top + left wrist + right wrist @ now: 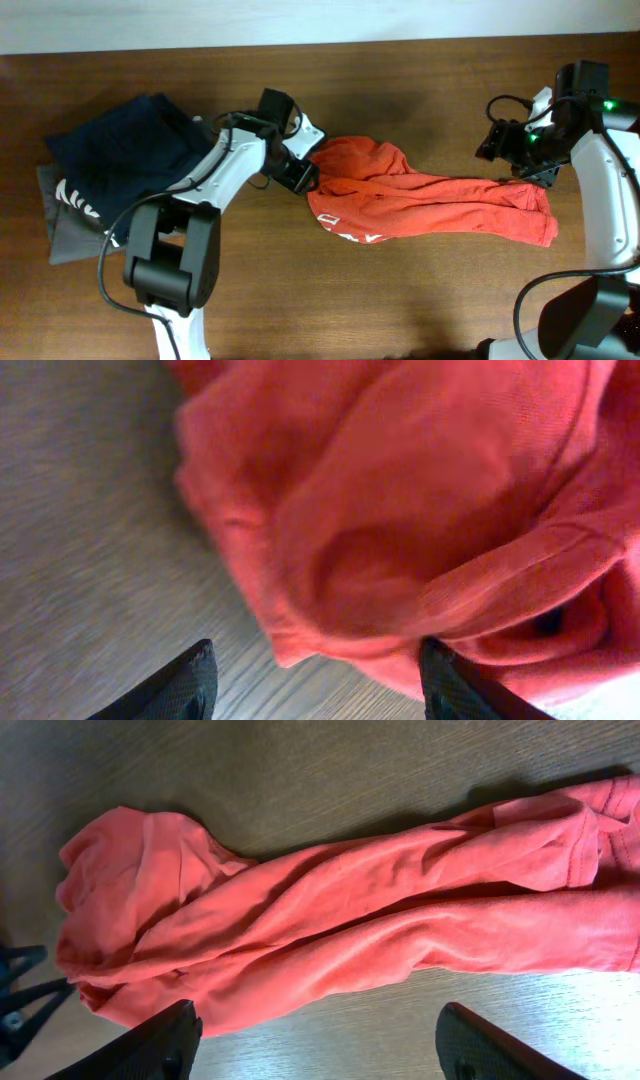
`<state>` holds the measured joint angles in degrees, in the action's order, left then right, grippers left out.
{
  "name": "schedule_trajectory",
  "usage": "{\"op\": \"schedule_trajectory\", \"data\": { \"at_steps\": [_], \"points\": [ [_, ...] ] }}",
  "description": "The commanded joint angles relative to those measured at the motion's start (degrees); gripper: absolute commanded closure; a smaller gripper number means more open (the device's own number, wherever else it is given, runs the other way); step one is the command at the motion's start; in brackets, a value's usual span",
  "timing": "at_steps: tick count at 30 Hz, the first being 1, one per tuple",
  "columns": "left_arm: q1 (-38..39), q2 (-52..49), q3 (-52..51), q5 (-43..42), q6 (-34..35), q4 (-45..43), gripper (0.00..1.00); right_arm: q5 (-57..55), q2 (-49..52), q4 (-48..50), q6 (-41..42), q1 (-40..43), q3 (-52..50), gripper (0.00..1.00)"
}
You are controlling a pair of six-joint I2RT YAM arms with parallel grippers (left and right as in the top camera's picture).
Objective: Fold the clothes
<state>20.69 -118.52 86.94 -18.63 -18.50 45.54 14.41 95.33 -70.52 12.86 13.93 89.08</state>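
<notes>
Left gripper (317, 670): jaws seen apart, straddling the T-shirt (420, 195) at its bunched left end; finger bases cut off. Right gripper (318, 1025): jaws apart, nothing clamped.

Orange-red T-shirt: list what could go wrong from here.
1. The T-shirt lies bunched into a twisted rope. The left tool straddles a thick bundle at its left end and may pinch several layers, so the shirt would not spread flat.
2. The right tool hangs open above the other end, gripping nothing. A pull from the left alone could drag the whole shirt.
3. The navy garment sits near the left tool and could get snagged.
</notes>
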Motion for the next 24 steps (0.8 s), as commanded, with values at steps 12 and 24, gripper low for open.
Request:
{"op": "schedule_trajectory", "data": {
  "at_steps": [12, 24],
  "points": [
    [2.3, -0.2, 0.6, 0.5, -2.0, -0.6, 0.84, 0.3, -0.4, 0.0, -0.6, -0.1, 0.2, 0.2],
    [2.3, 8.0, 4.9, 13.2, -1.5, 1.5, 1.0, 0.3, -0.4, 0.0, -0.6, -0.1, 0.2, 0.2]
  ]
}}
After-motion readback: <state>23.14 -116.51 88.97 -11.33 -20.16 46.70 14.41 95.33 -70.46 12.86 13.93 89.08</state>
